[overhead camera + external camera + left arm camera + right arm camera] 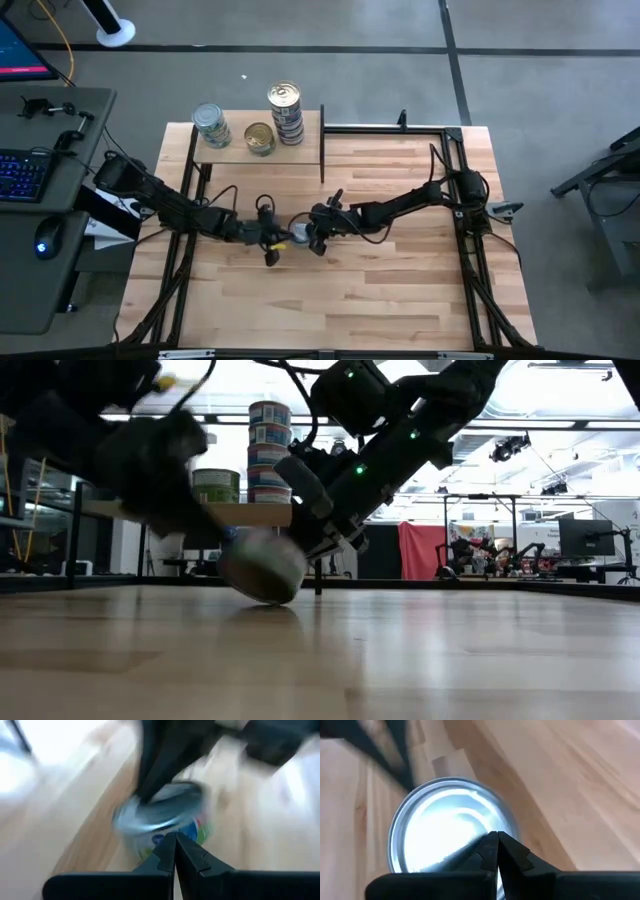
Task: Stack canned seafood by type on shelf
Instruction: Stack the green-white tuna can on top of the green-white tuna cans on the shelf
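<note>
A short tin of canned seafood (297,234) with a silver-blue top (445,825) and a blue-green side label (162,840) sits tilted on the tabletop mid-table (262,568). My left gripper (275,240) is shut at its left side. My right gripper (306,232) is shut over its top from the right. On the shelf (300,152) at the far left stand one tin (211,126), a gold-topped tin (259,138) and a stack of tins (286,112). My left gripper's shut fingertips (175,851) meet the tin's side label (159,841), coming slanting down from the table's left. My right gripper's shut fingertips (495,849) rest on the tin's silver top near its rim (470,840), slanting down from the right. The tin is tilted, its lower edge (270,598) on the table.
The shelf's black upright (322,145) stands just beyond the grippers. A black frame (455,180) runs along the table's far and right sides. A desk with a keyboard (25,175) stands off the left edge. Bare tabletop (350,300) lies nearer the front.
</note>
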Available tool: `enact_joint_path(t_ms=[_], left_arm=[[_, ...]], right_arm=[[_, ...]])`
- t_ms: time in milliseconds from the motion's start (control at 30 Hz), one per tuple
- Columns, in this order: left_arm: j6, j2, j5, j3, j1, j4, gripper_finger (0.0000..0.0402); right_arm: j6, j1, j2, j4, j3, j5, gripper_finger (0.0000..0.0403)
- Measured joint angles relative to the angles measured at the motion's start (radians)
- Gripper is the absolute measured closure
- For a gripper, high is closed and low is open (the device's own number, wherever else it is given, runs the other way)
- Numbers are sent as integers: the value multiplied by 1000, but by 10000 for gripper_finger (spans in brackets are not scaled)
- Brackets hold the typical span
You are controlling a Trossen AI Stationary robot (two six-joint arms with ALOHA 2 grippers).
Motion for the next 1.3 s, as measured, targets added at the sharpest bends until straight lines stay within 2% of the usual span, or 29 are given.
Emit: enact_joint_path(t_ms=[267, 500, 633, 767, 833, 933, 1100, 1200, 1300], left_arm=[[137, -2, -101, 65, 10, 84, 401], [186, -15, -107, 66, 32, 58, 401], [171, -127, -102, 66, 32, -23, 401], [105, -301, -17, 89, 12, -180, 401], [103, -360, -6, 159, -12, -362, 401], [155, -347, -4, 358, -47, -690, 402], [521, -191, 59, 734, -78, -1127, 401], [694, -111, 85, 896, -21, -1235, 392], [803, -26, 243, 1031, 62, -1319, 371]], right_arm=[[11, 5, 7, -5, -2, -54, 403], [-20, 7, -3, -20, -3, -51, 403], [-35, -16, -76, -85, -3, -33, 403], [-44, -38, -210, -304, -2, -2, 403], [-61, -40, -277, -437, -7, 45, 403], [-28, -39, -396, -518, -101, 81, 403], [219, -6, -667, -508, -386, 71, 403], [374, 37, -825, -485, -511, 69, 403], [484, 92, -945, -461, -583, 83, 403]])
